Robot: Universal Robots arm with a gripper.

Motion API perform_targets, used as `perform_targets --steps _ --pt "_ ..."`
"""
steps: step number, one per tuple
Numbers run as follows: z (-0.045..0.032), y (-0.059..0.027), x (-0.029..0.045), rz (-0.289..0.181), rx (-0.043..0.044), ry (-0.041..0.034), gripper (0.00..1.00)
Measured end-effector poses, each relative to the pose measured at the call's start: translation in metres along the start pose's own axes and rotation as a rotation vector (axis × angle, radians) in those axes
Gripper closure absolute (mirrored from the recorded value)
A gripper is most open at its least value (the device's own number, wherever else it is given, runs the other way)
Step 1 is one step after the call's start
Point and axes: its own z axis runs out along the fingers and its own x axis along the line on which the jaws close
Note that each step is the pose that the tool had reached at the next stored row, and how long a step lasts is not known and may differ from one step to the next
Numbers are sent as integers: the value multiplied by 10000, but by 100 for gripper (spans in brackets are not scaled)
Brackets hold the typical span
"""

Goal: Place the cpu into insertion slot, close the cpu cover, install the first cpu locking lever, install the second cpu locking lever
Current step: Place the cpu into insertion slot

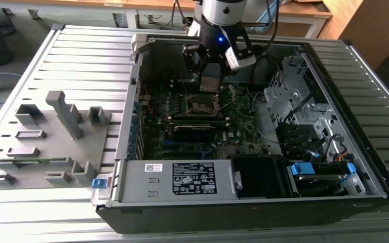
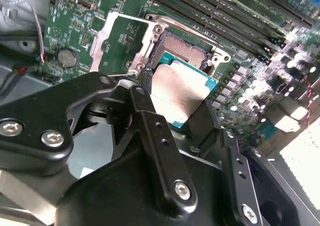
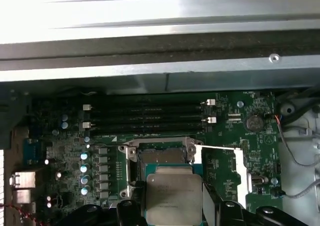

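Gripper [image 2: 177, 96] is clamping the cpu [image 2: 184, 85] by its edges.
Exterior view: it is hanging at the insertion slot's [image 1: 201, 105] 12 o'clock, cpu cover [image 2: 99, 41] lying open.

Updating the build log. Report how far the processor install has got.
Done: nothing is seated yet; the socket shows bare. In hand: the claw grips the chip above the socket, not in it. Left: seating the chip, closing the cover, which lies flipped open beside the socket, and fitting both levers.
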Motion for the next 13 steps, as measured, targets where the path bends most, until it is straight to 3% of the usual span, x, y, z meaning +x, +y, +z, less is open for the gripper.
perform_targets --steps 13 --pt "39 -2 0 2363 24 -157 46"
